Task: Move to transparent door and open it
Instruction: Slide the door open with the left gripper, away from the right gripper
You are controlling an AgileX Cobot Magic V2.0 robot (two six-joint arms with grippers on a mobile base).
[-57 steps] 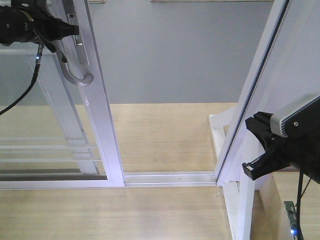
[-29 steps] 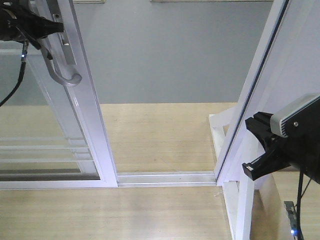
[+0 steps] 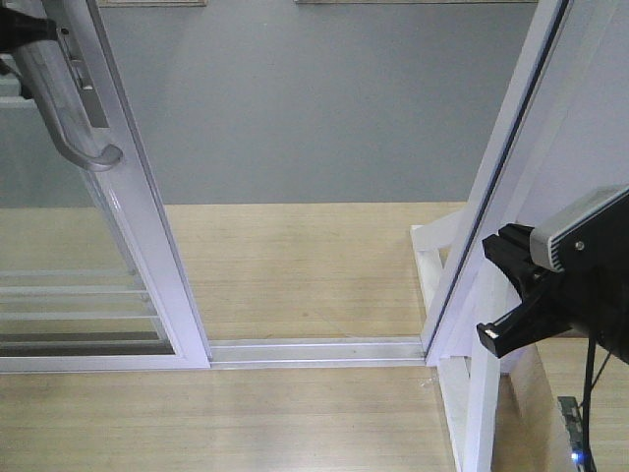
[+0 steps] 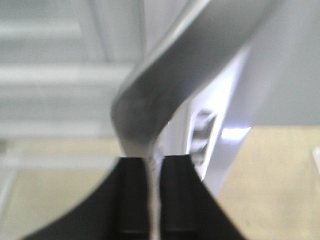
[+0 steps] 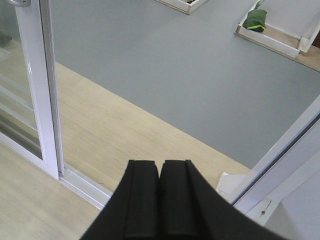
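Note:
The transparent door (image 3: 147, 226), clear glass in a glossy white frame with thin white bars low down, stands at the left of the front view. Its curved silver-grey handle (image 3: 74, 108) is near the top left. Only a black bit of my left arm (image 3: 20, 34) shows there, at the handle's upper end. In the left wrist view my left gripper (image 4: 154, 162) is shut with a thin gap, and the handle (image 4: 165, 95) runs down into that gap. My right gripper (image 5: 160, 165) is shut on nothing, hanging right of the doorway, and its view shows the door frame (image 5: 35, 75) at far left.
A metal floor track (image 3: 314, 349) crosses the doorway between the door and the slanted white frame post (image 3: 501, 167). A white base frame (image 3: 462, 393) stands by my right arm (image 3: 550, 285). Beyond lie wood boards, grey floor and a green object (image 5: 256, 20).
The door has slid left along the track with my left gripper on its handle, widening the opening. The left arm has nearly left the front view. The right arm has not moved.

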